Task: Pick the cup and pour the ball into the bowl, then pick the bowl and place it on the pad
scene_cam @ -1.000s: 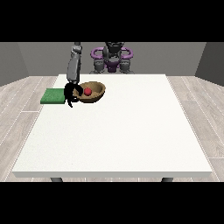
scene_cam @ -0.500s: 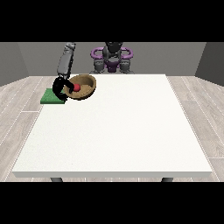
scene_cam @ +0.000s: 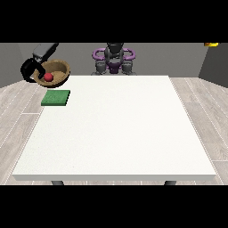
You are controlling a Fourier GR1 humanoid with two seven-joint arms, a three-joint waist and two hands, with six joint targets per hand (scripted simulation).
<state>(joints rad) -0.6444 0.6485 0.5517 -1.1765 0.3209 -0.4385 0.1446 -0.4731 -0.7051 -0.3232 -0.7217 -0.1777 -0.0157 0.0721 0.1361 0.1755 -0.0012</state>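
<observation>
The hand at the view's left (scene_cam: pixel 31 71) curls its fingers round the rim of the wooden bowl (scene_cam: pixel 60 68), holding it in the air beyond the table's (scene_cam: pixel 116 133) far left corner. A red ball (scene_cam: pixel 48 77) lies inside. The green pad (scene_cam: pixel 56 97) lies bare on the table below.

One front view, high across table (scene_cam: pixel 116 133), facing robot (scene_cam: pixel 114 58)

The robot (scene_cam: pixel 114 60) has a dark grey torso with a black waist, purple rings at its hips, a grey forearm (scene_cam: pixel 44 50) and a black hand (scene_cam: pixel 31 70).
</observation>
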